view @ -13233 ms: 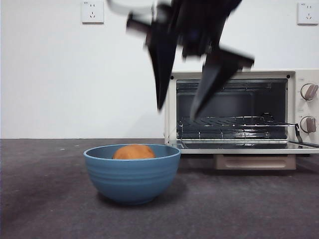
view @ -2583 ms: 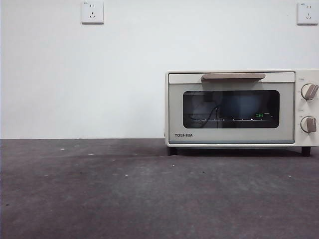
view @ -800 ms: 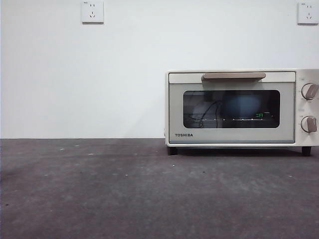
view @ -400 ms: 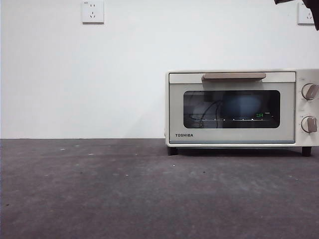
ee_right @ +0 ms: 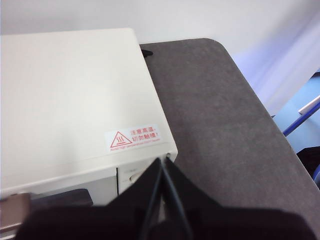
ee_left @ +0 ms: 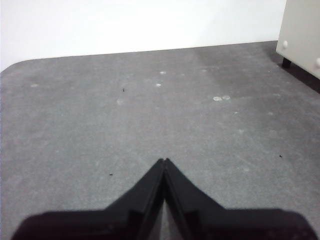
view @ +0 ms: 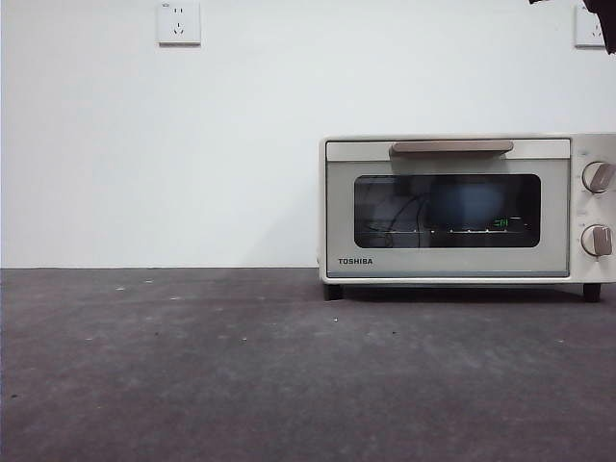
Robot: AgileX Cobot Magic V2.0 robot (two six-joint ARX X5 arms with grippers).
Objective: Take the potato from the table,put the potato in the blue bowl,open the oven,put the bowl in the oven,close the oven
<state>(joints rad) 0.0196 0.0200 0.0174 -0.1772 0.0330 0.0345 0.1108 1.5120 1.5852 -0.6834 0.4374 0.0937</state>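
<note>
The oven [view: 452, 207] stood closed at the right of the table [view: 241, 366], against the white wall [view: 241, 144]. Its door carried the name TOSHIBA [view: 354, 261] in dark letters at the lower left corner, below the dark glass window [view: 447, 210]. A small green glow showed in the glass, too small to read. Behind the glass a dim bluish rounded shape sat on the rack, most likely the blue bowl [view: 467, 204]; the potato could not be made out through the window. The beige bar handle [view: 451, 147] ran along the door's top, and two knobs [view: 598, 177] sat one above the other at the right.

On the oven's flat top, near its front right corner, a white sticker [ee_right: 135, 137] bore a red heat-warning triangle and two lines of red Chinese characters.

The right gripper [ee_right: 163, 160] hung above that corner with its jaws pressed together, holding nothing. In the front view only a black tip showed at the top right corner. The left gripper [ee_left: 164, 160] hovered over bare table, jaws likewise together, with the oven's side and foot off at the edge.

Two wall sockets [view: 179, 22] sat high on the wall.
</note>
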